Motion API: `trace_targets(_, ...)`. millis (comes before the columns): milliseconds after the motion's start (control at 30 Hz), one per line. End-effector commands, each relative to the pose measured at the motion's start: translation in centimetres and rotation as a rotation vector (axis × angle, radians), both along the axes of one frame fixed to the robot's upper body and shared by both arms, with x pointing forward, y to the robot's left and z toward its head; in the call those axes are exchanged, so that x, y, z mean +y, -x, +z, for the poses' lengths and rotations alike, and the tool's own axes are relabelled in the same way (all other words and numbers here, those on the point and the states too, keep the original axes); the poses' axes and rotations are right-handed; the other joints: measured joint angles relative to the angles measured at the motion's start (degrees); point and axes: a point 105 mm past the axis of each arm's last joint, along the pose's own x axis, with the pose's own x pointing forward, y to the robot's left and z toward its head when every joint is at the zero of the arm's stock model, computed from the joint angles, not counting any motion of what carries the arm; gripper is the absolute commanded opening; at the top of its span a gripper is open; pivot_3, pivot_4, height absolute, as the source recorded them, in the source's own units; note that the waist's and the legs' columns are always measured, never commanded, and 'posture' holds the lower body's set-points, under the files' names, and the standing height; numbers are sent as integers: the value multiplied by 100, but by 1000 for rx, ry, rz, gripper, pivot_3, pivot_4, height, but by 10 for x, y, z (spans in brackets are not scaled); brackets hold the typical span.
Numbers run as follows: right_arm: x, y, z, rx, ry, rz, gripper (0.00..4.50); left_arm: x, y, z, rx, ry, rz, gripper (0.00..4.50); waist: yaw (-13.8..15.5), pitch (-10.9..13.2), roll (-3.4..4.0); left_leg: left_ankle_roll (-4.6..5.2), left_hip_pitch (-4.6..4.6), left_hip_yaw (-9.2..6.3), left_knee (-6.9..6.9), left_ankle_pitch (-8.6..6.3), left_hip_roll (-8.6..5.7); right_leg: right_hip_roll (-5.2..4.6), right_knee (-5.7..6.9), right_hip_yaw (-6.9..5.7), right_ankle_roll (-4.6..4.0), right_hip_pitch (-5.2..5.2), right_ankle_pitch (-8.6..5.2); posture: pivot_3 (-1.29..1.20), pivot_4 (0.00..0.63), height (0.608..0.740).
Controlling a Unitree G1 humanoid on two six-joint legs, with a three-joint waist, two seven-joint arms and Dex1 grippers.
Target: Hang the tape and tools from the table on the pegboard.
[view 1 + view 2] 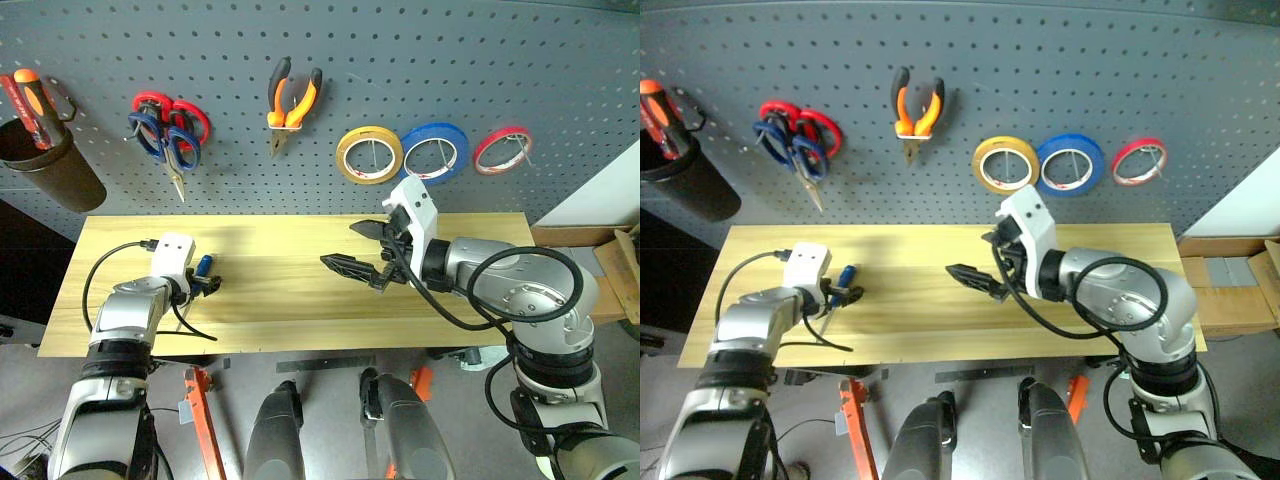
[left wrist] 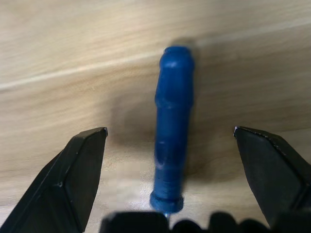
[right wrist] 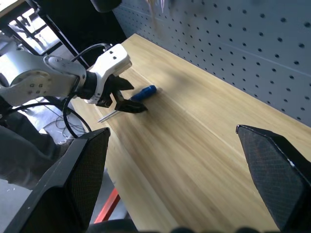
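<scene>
A small blue-handled screwdriver point(image 2: 172, 141) lies on the light wooden table point(image 1: 300, 310) near its left end. My left gripper point(image 2: 170, 129) is low over it and open, one finger on each side of the handle without touching it. My right gripper point(image 1: 350, 250) hovers open above the middle of the table, holding nothing; its wrist view looks toward the screwdriver point(image 3: 143, 92) and the left gripper point(image 3: 124, 97). On the pegboard point(image 1: 400, 60) hang the tan-yellow tape point(image 1: 344, 158), the blue-handled scissors point(image 1: 160, 140) and the orange-and-black pliers point(image 1: 292, 100).
A black cup point(image 1: 55, 170) with orange-red screwdrivers hangs at the pegboard's far left. Red scissors point(image 1: 190, 115) hang behind the blue pair. A blue tape roll point(image 1: 434, 128) and a red one point(image 1: 483, 150) hang right of the yellow. Cardboard boxes point(image 1: 610, 270) stand beyond the table's right end.
</scene>
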Motion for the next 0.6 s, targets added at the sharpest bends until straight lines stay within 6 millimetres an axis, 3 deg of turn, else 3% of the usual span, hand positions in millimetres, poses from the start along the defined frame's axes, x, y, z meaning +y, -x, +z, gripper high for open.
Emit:
trace_targets(33, 3, 0, 8, -50, 7, -5, 4500, 1, -4, -3, 22, -20, -23, 4468, 4, 9, 3, 0, 0, 0, 0, 0, 0, 0, 1, 1, 0, 0, 0, -167, 416, 740)
trace_targets(133, 4, 0, 10, -56, 11, -5, 4500, -2, -5, -3, 26, -21, -41, 3859, -4, 32, 6, 0, 1, 3, 0, 0, 0, -1, 0, 4, 0, 0, 0, -179, 431, 740)
trace_targets(300, 1, 0, 12, -68, 19, -11, 4500, 0, 3, -2, 12, -31, -25, 2174, -58, 82, 5, 0, 5, 7, -2, 0, 1, -2, 0, 9, 0, 0, 0, -186, 432, 740)
trace_targets(433, -3, -3, 14, -87, 25, -23, 4500, 11, 15, 13, -76, -42, 40, 753, -128, 113, 3, 0, 17, 18, -6, 0, 5, -3, 1, 25, 0, 0, 0, -184, 424, 740)
trace_targets(600, -9, -6, 21, -170, 43, -26, 4500, 8, 34, 55, -371, -37, 109, 666, -118, 144, 1, -1, 17, 23, -15, 0, 9, -4, -4, 32, 1, -5, -1, -169, 409, 740)
